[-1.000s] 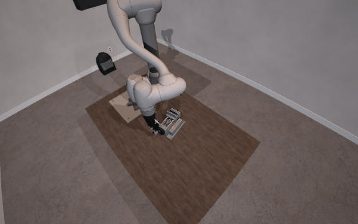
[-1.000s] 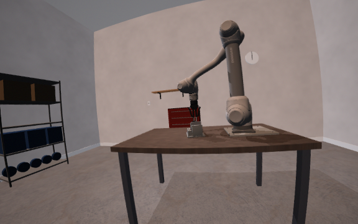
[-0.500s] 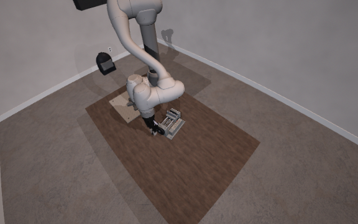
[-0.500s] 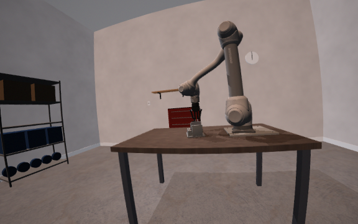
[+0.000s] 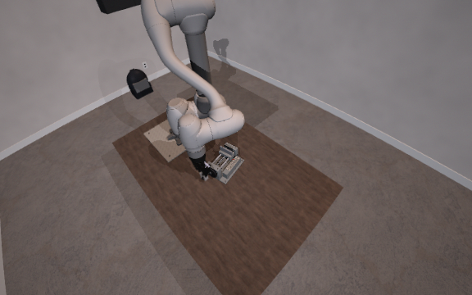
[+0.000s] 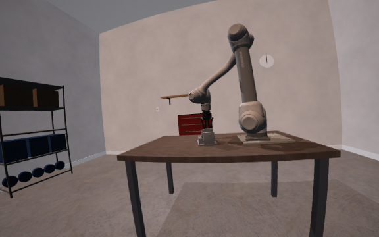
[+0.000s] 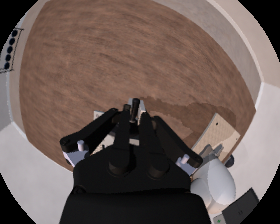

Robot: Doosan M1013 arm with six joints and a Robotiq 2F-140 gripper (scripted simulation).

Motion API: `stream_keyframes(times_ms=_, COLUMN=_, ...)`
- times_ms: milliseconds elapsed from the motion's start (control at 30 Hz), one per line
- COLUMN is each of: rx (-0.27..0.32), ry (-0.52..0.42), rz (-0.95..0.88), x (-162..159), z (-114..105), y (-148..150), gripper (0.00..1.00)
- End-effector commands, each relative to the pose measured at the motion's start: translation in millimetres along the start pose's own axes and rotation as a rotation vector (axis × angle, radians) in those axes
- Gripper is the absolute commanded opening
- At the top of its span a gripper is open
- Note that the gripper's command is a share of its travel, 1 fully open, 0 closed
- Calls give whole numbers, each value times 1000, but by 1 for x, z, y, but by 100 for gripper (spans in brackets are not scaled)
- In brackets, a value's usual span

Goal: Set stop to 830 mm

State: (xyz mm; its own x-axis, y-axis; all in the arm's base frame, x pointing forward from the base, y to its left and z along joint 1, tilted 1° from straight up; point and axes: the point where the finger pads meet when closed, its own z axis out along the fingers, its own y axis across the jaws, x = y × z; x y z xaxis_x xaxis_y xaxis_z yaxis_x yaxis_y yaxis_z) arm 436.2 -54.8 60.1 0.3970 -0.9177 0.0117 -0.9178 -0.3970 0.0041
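A small grey stop fixture [image 5: 228, 162] with a rail and scale sits on the brown table top; it also shows in the exterior view [image 6: 206, 137]. My gripper [image 5: 206, 174] points down at the fixture's near end and is shut on the handwheel there. The handwheel itself is mostly hidden by the fingers. In the exterior view the gripper [image 6: 206, 124] stands right above the fixture. In the wrist view the fingers are closed together around a small dark part. The scale reading is too small to tell.
The arm's base stands on a light plate [image 5: 166, 139] on the table behind the fixture. A red cabinet [image 6: 190, 124] stands by the far wall. A shelf rack [image 6: 25, 131] stands at the left of the room.
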Motion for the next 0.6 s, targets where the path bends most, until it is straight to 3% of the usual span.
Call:
stream_keyframes(times_ms=0, rx=1, ry=0, rz=1, x=0, z=2, y=-2, gripper=4)
stream_keyframes(times_ms=567, rx=1, ry=0, rz=1, x=0, z=8, y=-30, gripper=4)
